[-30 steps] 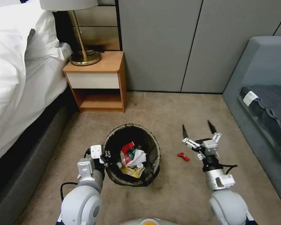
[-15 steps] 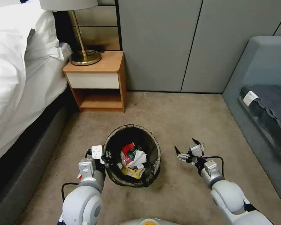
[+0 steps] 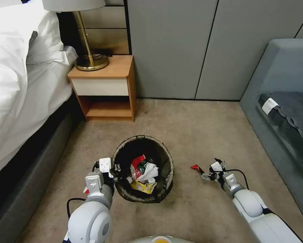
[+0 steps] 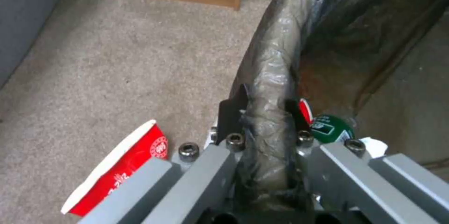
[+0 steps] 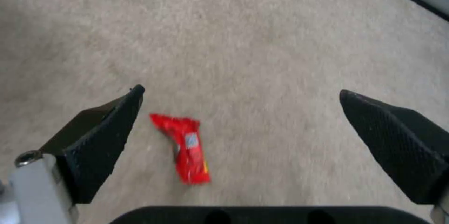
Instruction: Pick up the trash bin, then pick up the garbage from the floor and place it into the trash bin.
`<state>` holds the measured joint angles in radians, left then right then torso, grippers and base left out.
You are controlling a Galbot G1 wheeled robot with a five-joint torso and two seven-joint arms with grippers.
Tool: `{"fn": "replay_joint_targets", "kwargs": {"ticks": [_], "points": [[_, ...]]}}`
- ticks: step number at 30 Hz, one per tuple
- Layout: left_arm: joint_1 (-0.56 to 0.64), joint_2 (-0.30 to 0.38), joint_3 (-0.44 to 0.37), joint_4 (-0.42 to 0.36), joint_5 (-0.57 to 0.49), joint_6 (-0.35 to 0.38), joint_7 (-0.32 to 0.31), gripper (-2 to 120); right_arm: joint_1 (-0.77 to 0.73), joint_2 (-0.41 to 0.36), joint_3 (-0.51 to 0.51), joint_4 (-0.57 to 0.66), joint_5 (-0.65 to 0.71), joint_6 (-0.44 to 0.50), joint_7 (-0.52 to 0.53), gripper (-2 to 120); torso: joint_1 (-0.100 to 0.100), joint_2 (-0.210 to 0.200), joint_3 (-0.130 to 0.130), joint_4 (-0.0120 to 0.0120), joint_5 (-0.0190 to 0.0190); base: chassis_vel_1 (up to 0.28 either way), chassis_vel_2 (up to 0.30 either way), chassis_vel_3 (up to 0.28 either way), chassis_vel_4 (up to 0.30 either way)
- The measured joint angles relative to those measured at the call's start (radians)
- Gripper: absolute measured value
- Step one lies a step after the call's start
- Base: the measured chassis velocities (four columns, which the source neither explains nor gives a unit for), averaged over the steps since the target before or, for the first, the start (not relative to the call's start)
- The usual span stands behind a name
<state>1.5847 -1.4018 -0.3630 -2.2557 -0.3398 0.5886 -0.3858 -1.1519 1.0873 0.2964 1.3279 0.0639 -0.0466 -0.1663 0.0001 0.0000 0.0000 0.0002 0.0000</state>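
— Where is the trash bin [image 3: 143, 168] seen, and how is it held?

— It is seen low in the centre of the head view, on the beige carpet [image 3: 192, 125]. Its bag-lined rim is pinched between the two fingers of the left gripper [image 4: 262, 111], at the bin's left edge. Crumpled white tissue [image 3: 148, 172], a yellow wrapper [image 3: 143, 185] and a green bottle [image 4: 331, 130] are seen inside it.

— And the right gripper [image 5: 241, 125]?

— It is placed at lower right of the head view, down near the carpet, with its fingers spread wide apart. A small red wrapper [image 5: 186, 146] is seen on the carpet between them, nearer one finger; nothing is gripped by it.

— Is other garbage seen?

— A crushed red-and-white paper cup [image 4: 119, 171] is shown lying on the carpet just beside the left gripper, outside the bin.

— What is found around the scene?

— A wooden nightstand [image 3: 106, 89] with a brass lamp [image 3: 89, 50] is seen at upper left, beside a bed [image 3: 20, 84]; a grey sofa [image 3: 283, 101] is seen at right.
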Motion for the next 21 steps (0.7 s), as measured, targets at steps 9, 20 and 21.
{"fn": "replay_joint_targets", "kwargs": {"ticks": [9,20,21], "points": [[0.006,-0.003,-0.001,0.0,0.004,0.0,-0.001,0,0.091,0.042,-0.027,-0.147,-0.016,0.05,-0.035,100,0.0,0.0,0.0,-0.0001,0.0,0.0,0.0,0.0,0.0],[-0.003,-0.006,-0.001,0.006,0.004,0.0,-0.001,0,0.074,0.063,-0.025,-0.18,-0.046,0.049,-0.053,100,0.0,0.0,0.0,-0.0003,-0.0001,0.0,0.0,0.0,0.0],[-0.003,-0.006,0.0,0.007,0.004,0.0,-0.001,0,0.072,0.067,-0.024,-0.189,-0.049,0.052,-0.056,100,0.0,0.0,0.0,-0.0003,-0.0001,0.0,0.0,0.0,0.0]]}}
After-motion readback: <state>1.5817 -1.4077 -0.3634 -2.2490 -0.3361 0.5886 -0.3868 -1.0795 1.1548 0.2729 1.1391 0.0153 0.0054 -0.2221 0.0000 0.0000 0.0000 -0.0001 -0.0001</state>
